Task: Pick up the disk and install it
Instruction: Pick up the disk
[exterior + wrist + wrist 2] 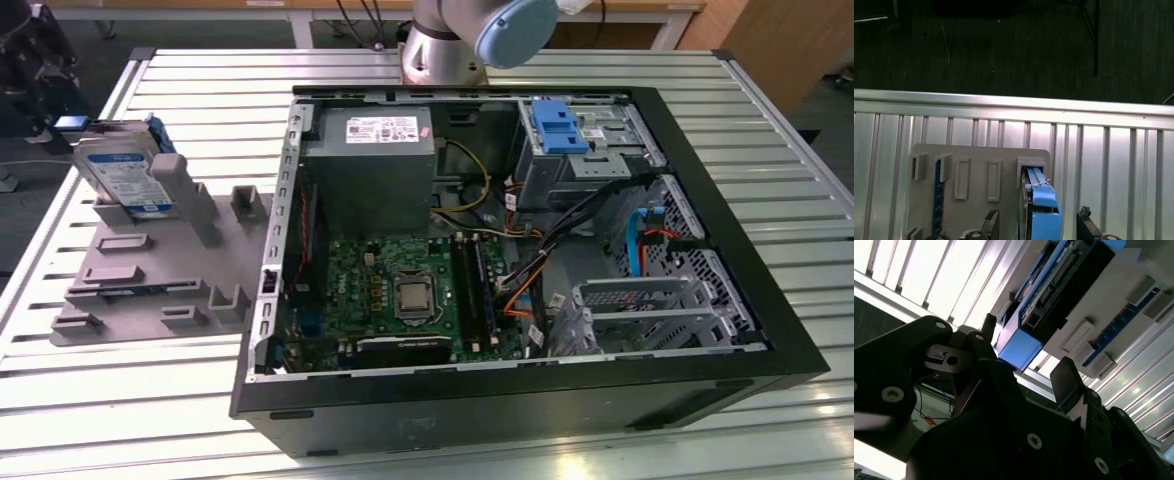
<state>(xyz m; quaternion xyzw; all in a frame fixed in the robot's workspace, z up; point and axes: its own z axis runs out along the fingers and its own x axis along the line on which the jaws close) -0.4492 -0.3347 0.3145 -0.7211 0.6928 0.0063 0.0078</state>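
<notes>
Disk [123, 178] stands on edge, leaning, in a slot of the grey holder [147, 270] on the slatted table [134, 420]. In the exterior view I put it at about nine o'clock from the open computer case [534, 400]. In the first wrist view my gripper [1037, 216] has its jaws spread, fingers [992, 219] flanking the drive's blue rail, clear of it.

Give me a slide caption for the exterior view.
Disk standing in the grey holder on the exterior view's left, beside the open computer case on the slatted table.
</notes>
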